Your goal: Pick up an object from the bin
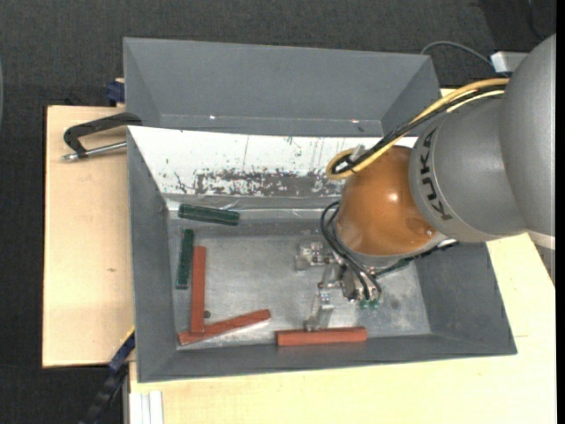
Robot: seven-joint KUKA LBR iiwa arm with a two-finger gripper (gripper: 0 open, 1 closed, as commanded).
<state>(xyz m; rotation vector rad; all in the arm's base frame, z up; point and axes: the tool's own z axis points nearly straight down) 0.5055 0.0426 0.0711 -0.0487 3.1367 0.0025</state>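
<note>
- Closest to the lens is the big grey arm link coming in from the right, with the orange cover under it and cables looped over both.
- Below that, the gripper is down low inside the bin, right of centre and toward the front. There's a tangle of metal and wire there, so I can't tell if it's open or closed.
- The nearest thing is a red bar lying flat along the front wall, just beside the gripper's tip. It might be touching, but that's hard to call from this angle.
- Progress: I'd say early. Nothing is lifted, and every piece I can see lies on the floor. The grab and the lift out are both left to do.
- Other bits: two more red sticks make an L at the front left, and two dark green sticks lie at the back left. All of them are well apart from the gripper.
- Surface: bare grey metal, scuffed, with dark speckles on the back wall. It looks hard and slick, so I'd guess a bar could skate if nudged.
- Room: there's plenty of open floor behind the red bar, but the front wall is right up against its other side, so it's tight there.
</note>
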